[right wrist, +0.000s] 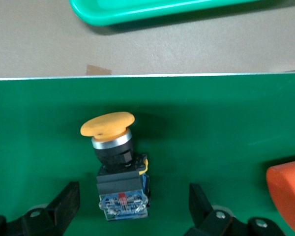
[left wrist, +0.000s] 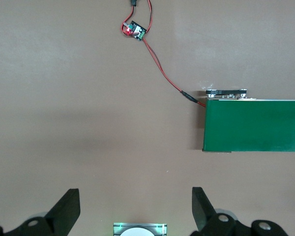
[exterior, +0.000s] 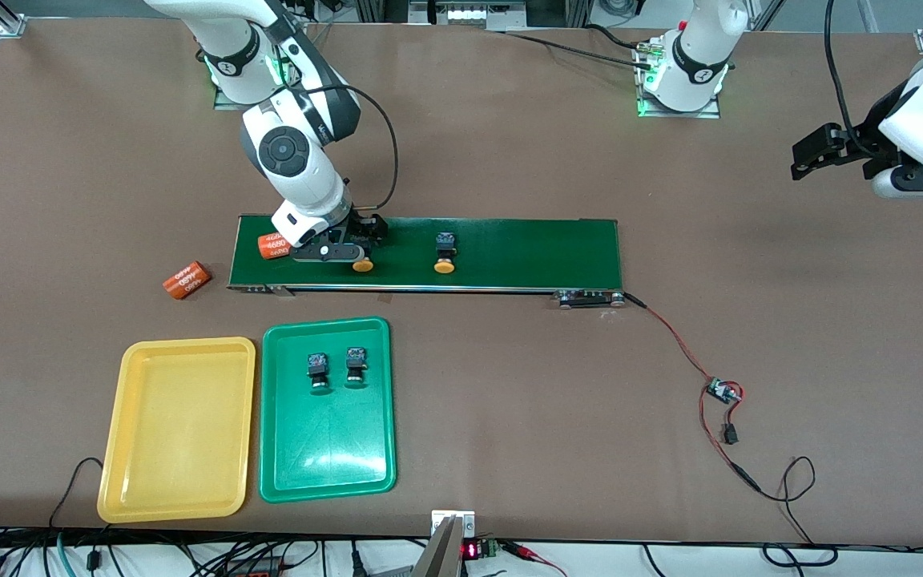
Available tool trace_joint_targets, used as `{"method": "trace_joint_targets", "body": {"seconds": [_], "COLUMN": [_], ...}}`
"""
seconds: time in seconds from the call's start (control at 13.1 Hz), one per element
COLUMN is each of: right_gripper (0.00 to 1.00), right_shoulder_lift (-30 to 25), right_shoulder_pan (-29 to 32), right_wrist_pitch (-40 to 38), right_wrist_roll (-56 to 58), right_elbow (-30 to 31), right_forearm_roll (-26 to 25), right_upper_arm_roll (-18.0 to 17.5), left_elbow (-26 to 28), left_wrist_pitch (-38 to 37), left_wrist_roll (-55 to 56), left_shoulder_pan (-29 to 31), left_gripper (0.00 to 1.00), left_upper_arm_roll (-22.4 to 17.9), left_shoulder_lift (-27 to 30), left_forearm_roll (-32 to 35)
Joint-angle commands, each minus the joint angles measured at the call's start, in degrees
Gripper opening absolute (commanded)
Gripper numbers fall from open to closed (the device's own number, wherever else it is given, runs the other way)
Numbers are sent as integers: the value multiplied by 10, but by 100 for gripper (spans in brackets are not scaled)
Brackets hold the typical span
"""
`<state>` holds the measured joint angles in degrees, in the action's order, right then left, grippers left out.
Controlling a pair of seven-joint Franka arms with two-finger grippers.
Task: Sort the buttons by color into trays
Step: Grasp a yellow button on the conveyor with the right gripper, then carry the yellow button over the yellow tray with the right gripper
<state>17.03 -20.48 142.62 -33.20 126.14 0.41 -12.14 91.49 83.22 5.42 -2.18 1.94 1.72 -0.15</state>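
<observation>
Straddling a yellow-cap button (right wrist: 119,167) on the conveyor belt (exterior: 525,252), right gripper (right wrist: 130,206) has fingers spread, not touching it. 2nd yellow button (exterior: 445,252) lies on the belt; two green buttons (exterior: 317,372) in green tray (exterior: 325,465); yellow tray (exterior: 177,433) beside. Left gripper (left wrist: 135,209) waits, spread, over table nr belt end.

Glossy plastic green tray (exterior: 325,473), matt green belt (exterior: 525,252), matt brown tabletop (exterior: 509,144).

We see a dark-green conveyor belt (exterior: 509,252) lying on the brown tabletop (exterior: 509,160). One orange cylinder (exterior: 272,245) rests on the belt's end toward the right arm; another (exterior: 187,280) lies on the tabletop just beside that end. A red-black wire (exterior: 674,336) runs from the belt's other end to a small circuit board (exterior: 721,391).
</observation>
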Motion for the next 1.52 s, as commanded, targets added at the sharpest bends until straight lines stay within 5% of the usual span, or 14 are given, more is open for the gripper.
{"method": "trace_joint_targets", "body": {"seconds": [0.0,0.23,0.46,0.84,1.22,1.45], "right_gripper": [68,28,12,12,12,13], "right_shoulder_lift": [-4,-1,3,4,57,109], "right_shoulder_pan": [19,23,29,73,76,88], "right_wrist_pitch": [11,12,13,-25,-68,-66], "right_wrist_roll": [-1,2,6,72,210,280], "right_elbow": [8,6,2,-82,-201,-255], "right_forearm_roll": [-22,-23,-41,-74,-74,-74], "right_upper_arm_roll": [-13,-13,-12,11,120,157], "left_elbow": [-21,-22,-22,-22,-22,-22], "left_wrist_pitch": [-17,-17,-17,-17,-17,-17], "left_wrist_roll": [-8,-8,-8,-8,-8,-8], "left_shoulder_pan": [0,0,-1,0,0,0], "left_gripper": [100,100,100,100,100,100], "left_upper_arm_roll": [1,2,2,2,2,2], "left_shoulder_lift": [-9,-9,-9,-9,-9,-9], "left_forearm_roll": [-2,-2,-2,-2,-2,-2]}}
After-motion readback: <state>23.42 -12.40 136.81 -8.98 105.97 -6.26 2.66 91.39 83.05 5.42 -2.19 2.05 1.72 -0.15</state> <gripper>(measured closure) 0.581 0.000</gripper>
